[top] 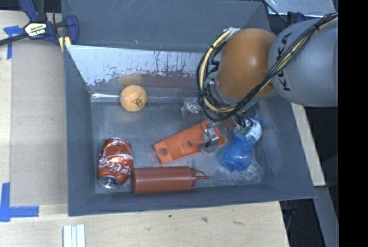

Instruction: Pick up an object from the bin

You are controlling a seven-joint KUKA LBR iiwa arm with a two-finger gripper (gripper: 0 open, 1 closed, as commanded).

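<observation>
— Gripper (pixel 211 136): low, at right end of flat orange plate (pixel 178 148), right of bin centre. Clenched or released: cannot tell.

— Progress?

— Nothing lifted yet; plate flat on bin floor (pixel 161 122). Grasp and lift probably left. Blue plastic (pixel 237 156) just beside; bottle (pixel 164 179), can (pixel 115 164), ball (pixel 133 97) well apart.

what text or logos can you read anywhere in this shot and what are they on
"KUKA": dark letters on the grey arm, running up its side.
White script on the crushed red can: too crumpled to read for sure.
Dark mark on the tan ball: too small to read.
Orange flat piece, blue bottle, brown squeeze bottle: no lettering to be seen.
</observation>
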